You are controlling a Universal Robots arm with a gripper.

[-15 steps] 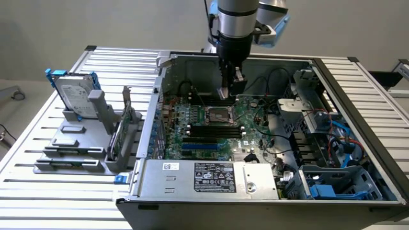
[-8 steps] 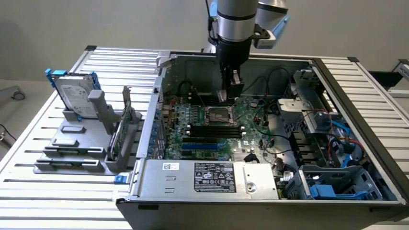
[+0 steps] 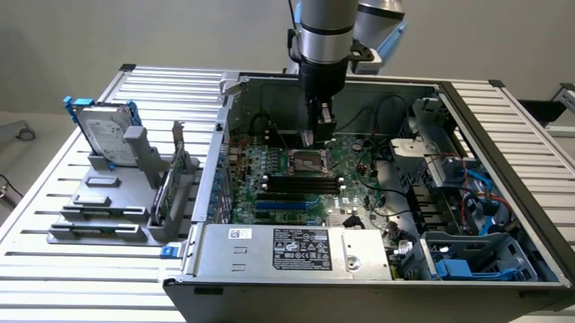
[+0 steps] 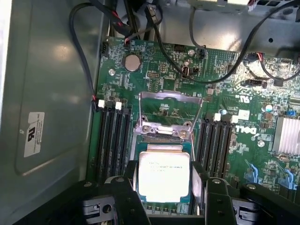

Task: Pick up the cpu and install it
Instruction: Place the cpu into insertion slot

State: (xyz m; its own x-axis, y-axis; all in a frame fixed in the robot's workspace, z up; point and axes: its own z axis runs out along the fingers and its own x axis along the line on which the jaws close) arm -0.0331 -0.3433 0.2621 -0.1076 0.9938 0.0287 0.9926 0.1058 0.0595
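CPU [image 4: 164,176] sits between the black fingers [image 4: 129,197] of the hand [image 4: 164,185], which grasps it at two opposite edges. Its bright metal top plate with faint printed lines faces the wrist camera, and a thin green rim shows around the plate. It is held over the green motherboard [image 4: 154,70], just beside the metal load plate [image 4: 168,126] of the CPU socket, with rows of dark memory slots [image 4: 112,136] on either side. A round coin cell battery [image 4: 132,61] lies farther along the board, and black cables loop above it. In the exterior view the hand [image 3: 314,134] points straight down inside the open computer case [image 3: 449,94], just above the metal-framed socket [image 3: 310,161]. The case lies on a ribbed metal desk [image 3: 54,269]. On the exterior view's left, a silver hard drive [image 3: 104,138] with blue brackets stands in a grey holder [image 3: 99,215], well apart from the hand.
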